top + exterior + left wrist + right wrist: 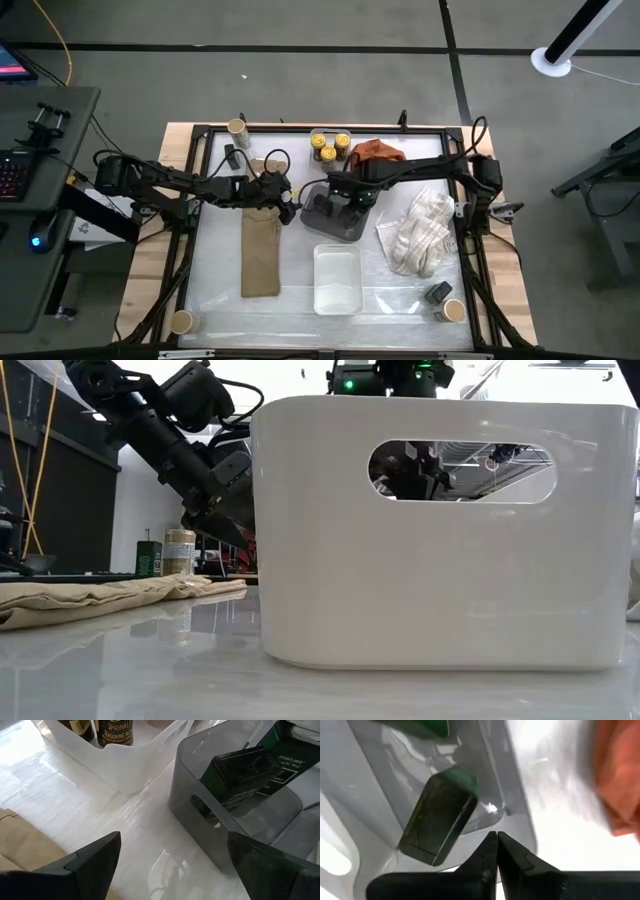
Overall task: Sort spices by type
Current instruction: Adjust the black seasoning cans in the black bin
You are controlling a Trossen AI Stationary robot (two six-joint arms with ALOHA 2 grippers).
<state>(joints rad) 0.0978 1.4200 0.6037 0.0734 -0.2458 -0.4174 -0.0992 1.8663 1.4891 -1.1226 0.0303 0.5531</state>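
Observation:
My left gripper (pixel 175 837) is open and hovers over the bare table just left of the grey tray (pixel 335 228), whose wall (pixel 200 795) stands ahead of its fingers. Two dark tins (pixel 240 767) with green labels sit inside that tray. My right gripper (pixel 496 836) is shut and empty above the same tray (pixel 380 800), where one dark tin (pixel 437 820) stands upright on the floor. The yellow-lidded jars (pixel 330 146) stand in a clear tray at the far side. Another dark tin (pixel 437 292) and a tan-topped tub (pixel 453 310) rest near the right front corner.
A white tray (pixel 337 280) stands near the front and fills the low view (pixel 440 540). A tan cloth bag (pixel 260 250) lies left of it, a white cloth (pixel 420 235) to the right, an orange cloth (pixel 378 152) at the far side. Tan-topped tubs (pixel 237 127) (pixel 182 321) sit by the left corners.

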